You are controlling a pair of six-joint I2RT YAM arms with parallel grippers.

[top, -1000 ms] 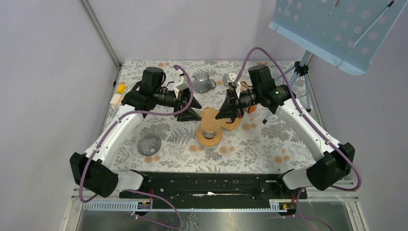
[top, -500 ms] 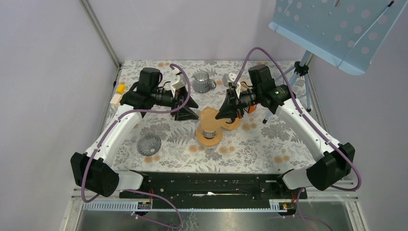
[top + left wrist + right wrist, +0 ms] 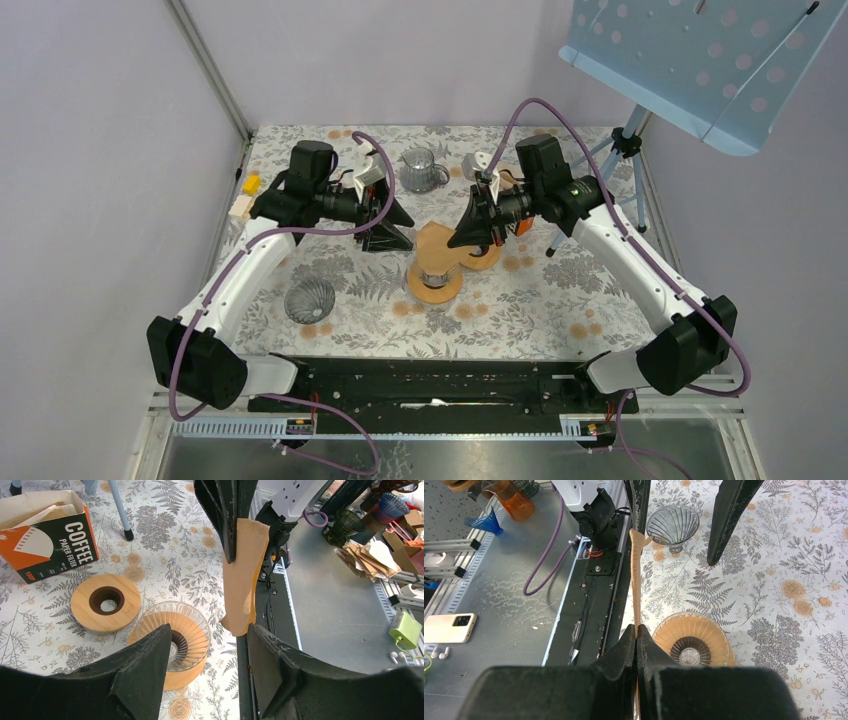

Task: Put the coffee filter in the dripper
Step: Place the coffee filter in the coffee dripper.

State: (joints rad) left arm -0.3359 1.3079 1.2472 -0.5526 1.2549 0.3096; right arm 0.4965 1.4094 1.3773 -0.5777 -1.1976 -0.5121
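The brown paper coffee filter [image 3: 437,243] hangs flat in the air, and my right gripper [image 3: 468,238] is shut on one edge of it. The right wrist view shows the filter [image 3: 636,580] edge-on, leaving the closed fingertips of that gripper [image 3: 636,631]. Just below stands the ribbed glass dripper [image 3: 435,278] on its round wooden base [image 3: 691,645]. My left gripper [image 3: 207,628] faces the filter [image 3: 244,580] with its jaws open. The filter's free end lies between them, close to one finger [image 3: 265,660], and contact cannot be judged.
A wooden ring [image 3: 105,602] and an orange-and-black coffee filter box [image 3: 47,537] sit behind the dripper. A second glass cone [image 3: 309,299] stands at the left, a glass jug [image 3: 420,168] at the back. Tripod legs [image 3: 615,160] are at the back right.
My left gripper has drawn back a little to the left, still open. The right gripper and the filter have stayed where they were.
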